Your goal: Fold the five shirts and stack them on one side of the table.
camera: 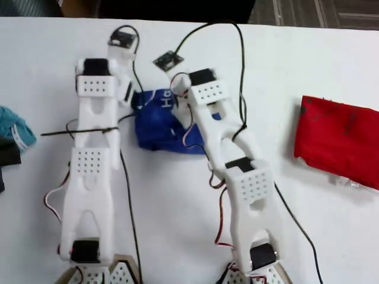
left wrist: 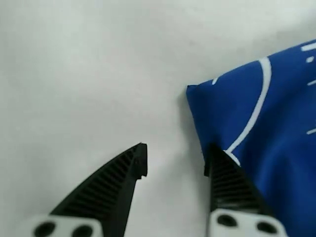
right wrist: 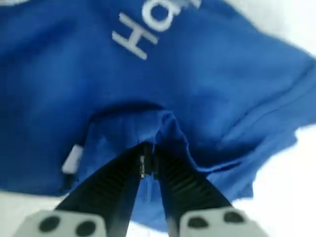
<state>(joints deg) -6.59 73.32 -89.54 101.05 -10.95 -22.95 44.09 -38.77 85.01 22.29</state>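
Blue shirt [right wrist: 207, 84], right gripper [right wrist: 148, 160] pinching it

The left arm [camera: 89, 195] and the right arm [camera: 249, 189] are both built of white printed shells, several faces perforated with a grid of small holes, and black servo blocks [camera: 84, 251] are set at the joints. Thin black cables [camera: 129, 207] run along each arm, and red-and-white wires [camera: 48, 201] curl out near the lower joints. The left gripper [left wrist: 177, 158] and the right gripper [right wrist: 149, 158] each carry two black, ribbed, wedge-shaped fingers [left wrist: 116, 185] on white mounts marked with dark round screw holes [left wrist: 45, 229].
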